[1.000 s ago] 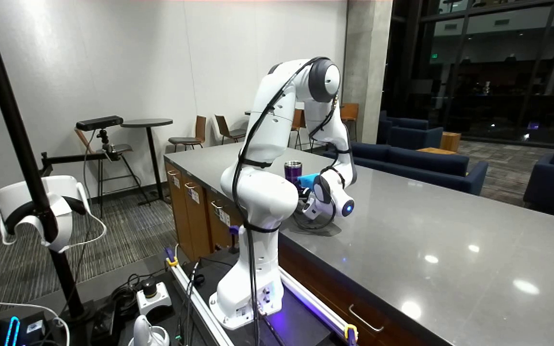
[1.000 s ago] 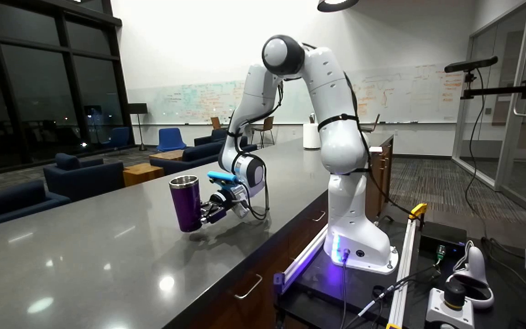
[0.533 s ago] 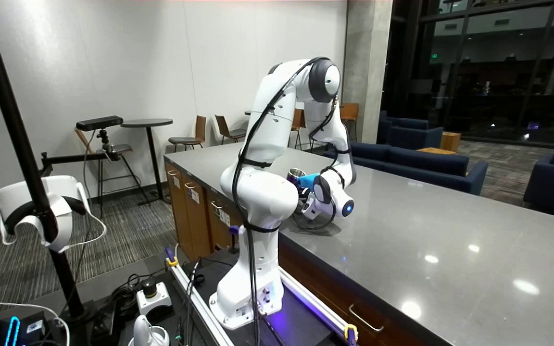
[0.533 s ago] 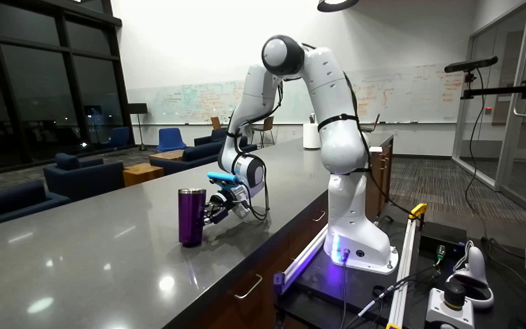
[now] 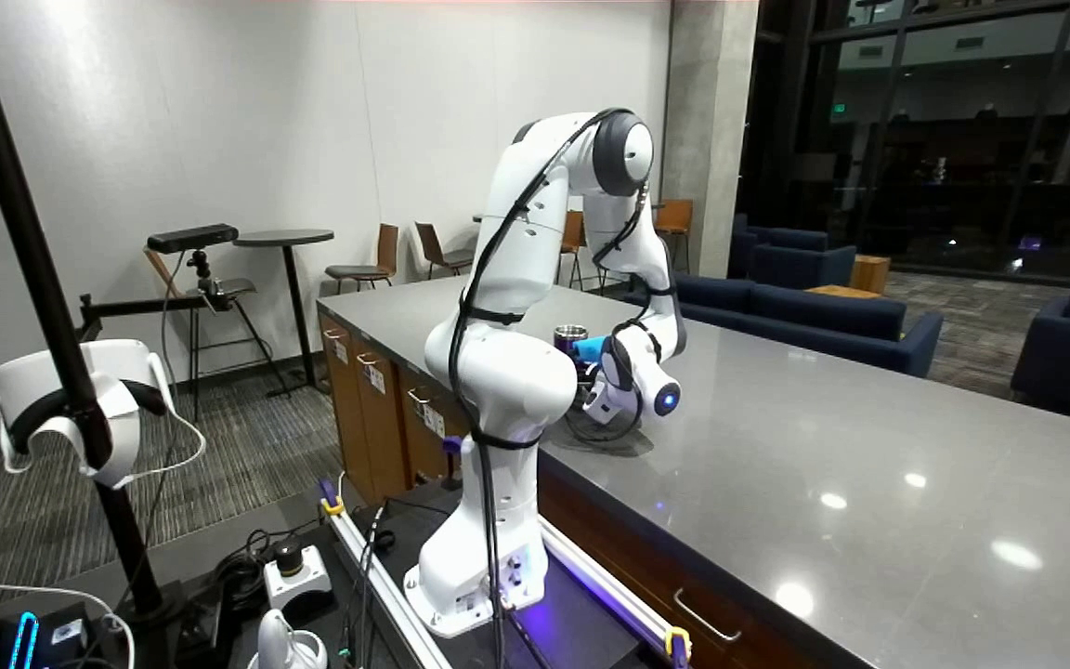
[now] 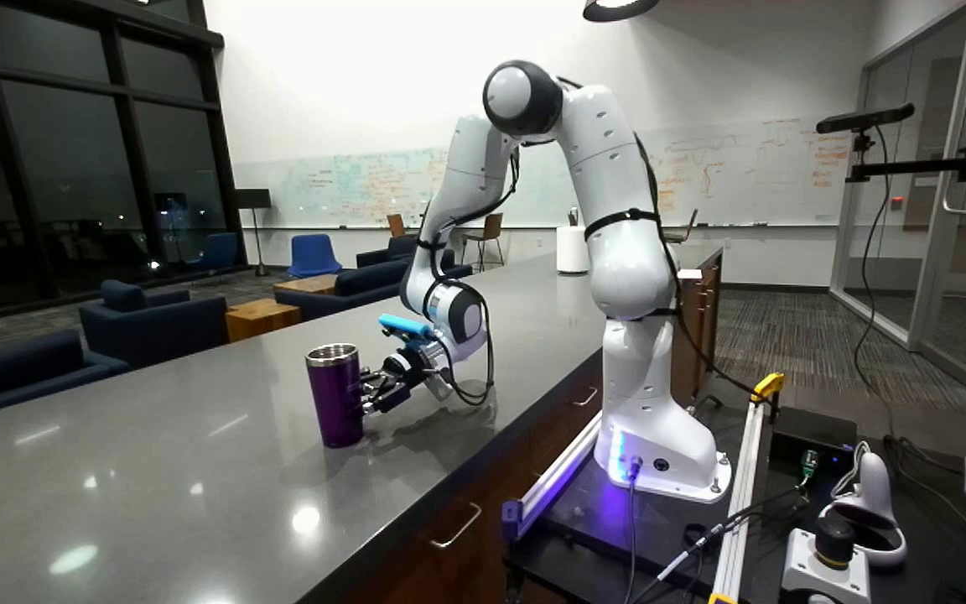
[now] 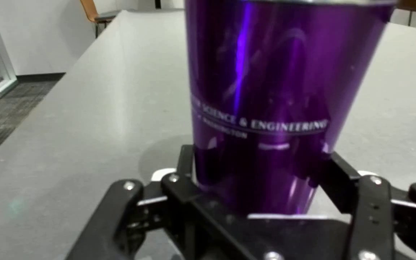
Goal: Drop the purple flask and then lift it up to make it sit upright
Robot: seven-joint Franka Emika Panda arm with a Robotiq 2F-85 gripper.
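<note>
Near-upright, seemingly on the counter [image 6: 223, 461], the purple flask [image 6: 336, 398] is straddled by the gripper [image 7: 258, 162] — at eight and four o'clock, wrist view — perhaps against toppling; whether clamped or loose cannot be told.

There is one robot arm [image 6: 634, 277], with one gripper [image 7: 260, 164] of two fingers [image 7: 341, 185], one purple flask [image 6: 336, 403] bearing two visible lines of print [image 7: 289, 125], and one counter [image 6: 156, 436]. Each exterior view has two rails [image 6: 740, 495], one mounted camera [image 6: 864, 118], one white controller [image 6: 873, 480] and one black knob [image 6: 835, 539] on one white box [image 6: 810, 572]. In an exterior view there are also one headset [image 5: 126, 437], one black pole [image 5: 25, 228], one round table [image 5: 284, 238] in full view, one concrete column [image 5: 704, 139], four cabinet handles [image 5: 368, 360] and at least five wood-backed chairs [image 5: 387, 248], some partly hidden. In an exterior view there are two low wooden tables [image 6: 263, 320], one floor lamp [image 6: 252, 199], one overhead lamp [image 6: 620, 10] and one white cylinder [image 6: 571, 250]
</note>
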